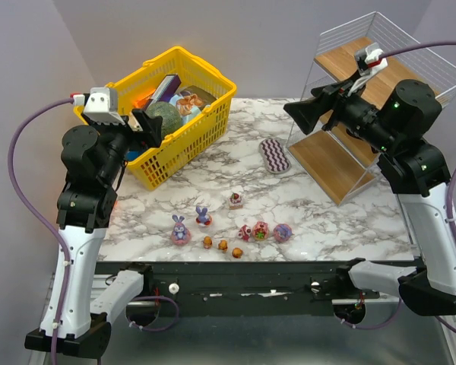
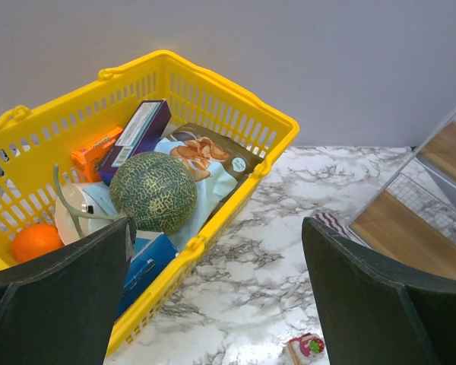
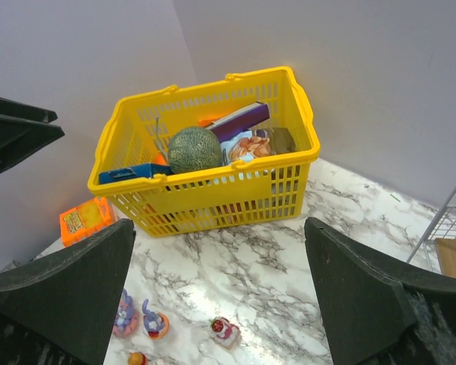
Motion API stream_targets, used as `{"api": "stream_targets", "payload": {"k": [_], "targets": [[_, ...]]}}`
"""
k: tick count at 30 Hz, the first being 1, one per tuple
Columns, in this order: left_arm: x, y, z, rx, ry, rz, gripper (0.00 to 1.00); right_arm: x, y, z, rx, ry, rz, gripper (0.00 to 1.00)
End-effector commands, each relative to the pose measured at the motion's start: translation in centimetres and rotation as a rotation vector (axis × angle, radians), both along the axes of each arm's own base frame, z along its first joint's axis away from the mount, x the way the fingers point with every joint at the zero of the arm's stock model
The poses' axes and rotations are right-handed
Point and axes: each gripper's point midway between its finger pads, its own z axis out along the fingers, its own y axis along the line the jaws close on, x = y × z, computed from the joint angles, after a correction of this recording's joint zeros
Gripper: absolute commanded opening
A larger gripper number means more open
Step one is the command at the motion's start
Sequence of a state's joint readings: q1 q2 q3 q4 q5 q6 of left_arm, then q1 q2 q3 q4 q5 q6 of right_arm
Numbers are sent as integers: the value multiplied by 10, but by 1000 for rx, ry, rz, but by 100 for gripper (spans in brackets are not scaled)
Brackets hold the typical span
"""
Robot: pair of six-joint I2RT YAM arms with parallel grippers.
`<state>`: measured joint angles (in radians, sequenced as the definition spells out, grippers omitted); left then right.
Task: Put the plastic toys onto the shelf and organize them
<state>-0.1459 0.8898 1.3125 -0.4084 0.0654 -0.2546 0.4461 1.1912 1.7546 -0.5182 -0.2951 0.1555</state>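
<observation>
The left gripper [image 1: 147,126], jaws spread wide and holding nothing, hangs by the near side of the yellow basket [image 1: 184,148]. The plastic toys [image 1: 235,200] lie on the marble surface [image 1: 319,220] below it, off to its right and nearer the arm bases: purple bunnies [image 1: 180,228] first, then orange bears [image 1: 223,245] and pink rounded figurines [image 1: 261,230]. The right gripper [image 1: 302,112], likewise spread and empty, is raised with the shelf [image 1: 330,156] just behind it and to its right, and the toys are well below it, to its left.
</observation>
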Motion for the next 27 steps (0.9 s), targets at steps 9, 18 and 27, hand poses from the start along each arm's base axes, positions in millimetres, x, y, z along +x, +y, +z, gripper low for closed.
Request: {"api": "stream_targets", "payload": {"k": [9,18,27], "targets": [[-4,-25,-16,0,10,-147,99,54,-2,-142,-239,284,-255,86],[-5,-38,-27,-12,27,-218,99,73,-18,-310,-523,603,-388,64],[0,-44,-32,-34,41,-246,99,83,-28,-398,-678,728,-455,24]]}}
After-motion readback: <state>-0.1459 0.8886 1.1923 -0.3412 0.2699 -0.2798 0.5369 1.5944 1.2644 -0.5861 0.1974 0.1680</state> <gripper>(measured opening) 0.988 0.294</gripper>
